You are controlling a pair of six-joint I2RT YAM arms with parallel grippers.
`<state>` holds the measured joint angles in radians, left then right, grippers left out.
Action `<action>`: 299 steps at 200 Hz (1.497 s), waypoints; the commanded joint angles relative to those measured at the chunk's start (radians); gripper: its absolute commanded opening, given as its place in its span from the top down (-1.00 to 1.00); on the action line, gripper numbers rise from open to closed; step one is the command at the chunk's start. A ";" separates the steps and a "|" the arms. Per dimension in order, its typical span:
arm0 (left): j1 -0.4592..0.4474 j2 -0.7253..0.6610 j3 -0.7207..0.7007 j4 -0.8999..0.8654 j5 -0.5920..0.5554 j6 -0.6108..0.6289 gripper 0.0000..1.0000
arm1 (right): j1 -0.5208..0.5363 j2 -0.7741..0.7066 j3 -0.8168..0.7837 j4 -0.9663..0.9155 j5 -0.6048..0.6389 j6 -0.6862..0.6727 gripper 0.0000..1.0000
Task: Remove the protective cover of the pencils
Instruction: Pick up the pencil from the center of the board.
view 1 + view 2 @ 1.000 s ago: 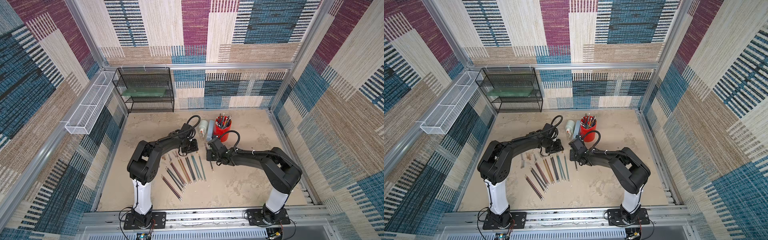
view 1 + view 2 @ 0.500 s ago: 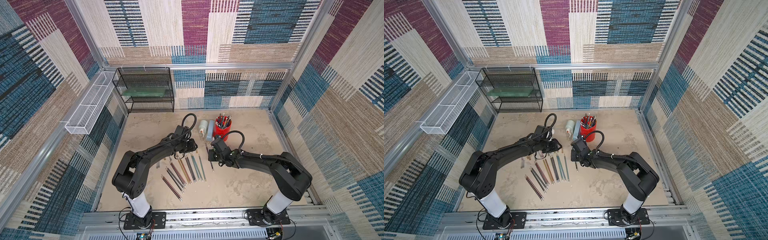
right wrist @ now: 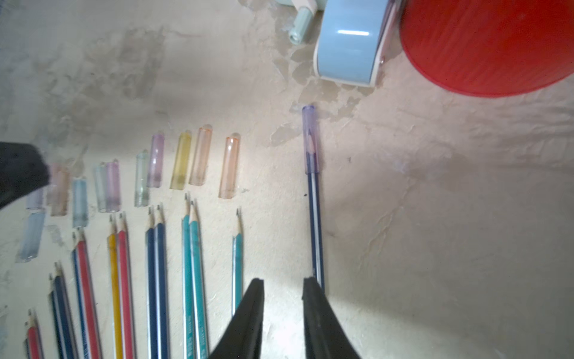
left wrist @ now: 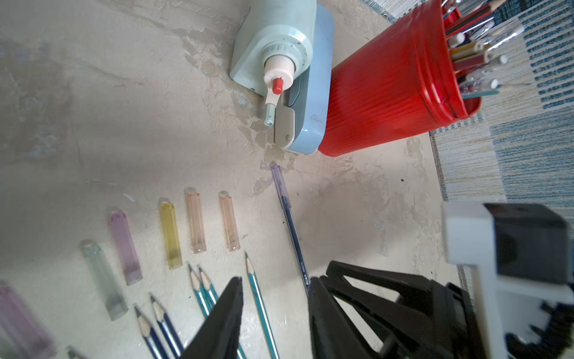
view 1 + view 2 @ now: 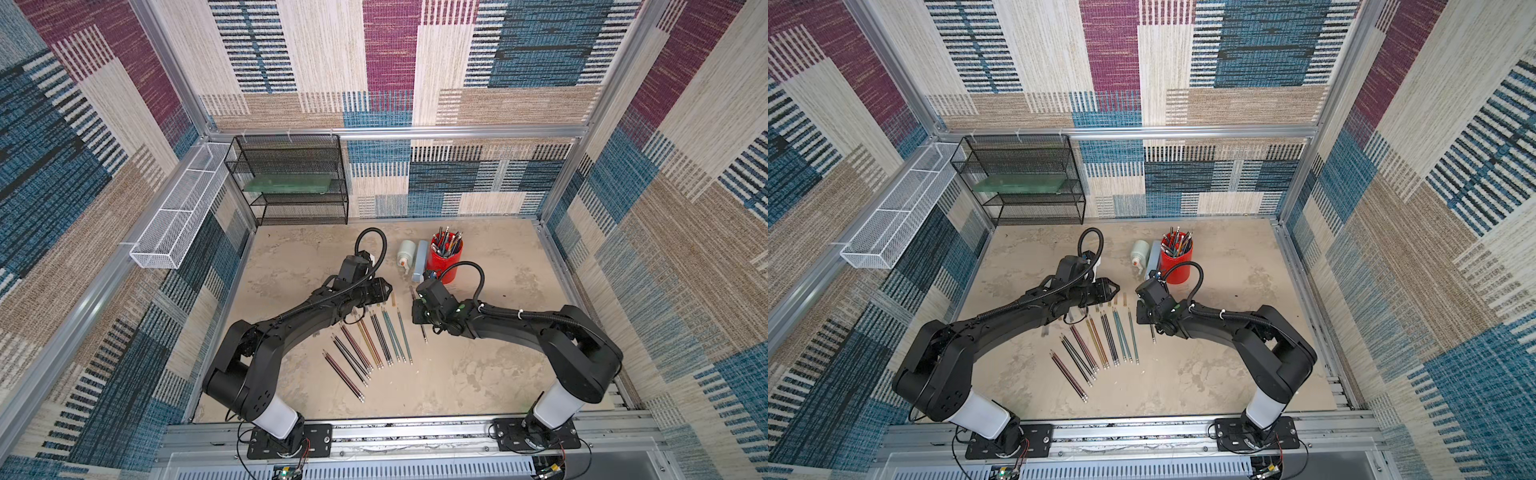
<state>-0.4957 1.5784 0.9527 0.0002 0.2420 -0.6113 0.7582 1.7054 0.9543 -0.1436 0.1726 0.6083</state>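
My left gripper point(image 4: 275, 279) and right gripper point(image 3: 283, 279) hang part open, empty. One capped pencil point(image 3: 314, 211) lies just beside the right gripper, cap toward the red cup point(image 3: 481, 46); about thirteen bare pencils point(image 3: 158, 264) lie farther from it.

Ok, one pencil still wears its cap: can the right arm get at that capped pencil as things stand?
Probably yes. The capped pencil lies alone on bare table, clear of the teal pencil, and the right tool sits open right beside its shaft, nothing between.
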 commanded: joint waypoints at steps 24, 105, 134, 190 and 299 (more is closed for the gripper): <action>0.002 -0.003 -0.002 0.036 -0.004 -0.009 0.24 | -0.002 0.088 0.070 -0.117 0.081 -0.012 0.43; 0.009 -0.002 -0.015 0.050 -0.001 -0.021 0.25 | 0.000 0.161 0.109 -0.157 0.090 -0.029 0.53; 0.013 -0.003 -0.019 0.055 0.003 -0.025 0.25 | 0.001 0.170 0.112 -0.160 0.088 -0.030 0.62; 0.017 -0.036 -0.058 0.099 0.003 -0.042 0.29 | 0.005 0.169 0.110 -0.145 0.086 -0.026 0.84; 0.018 -0.143 -0.221 0.377 0.111 -0.119 0.24 | 0.042 -0.115 -0.098 0.166 -0.090 -0.026 1.00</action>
<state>-0.4797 1.4380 0.7467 0.2649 0.2932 -0.6857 0.7910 1.6375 0.8951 -0.1230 0.1719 0.5819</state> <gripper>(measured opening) 0.370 0.117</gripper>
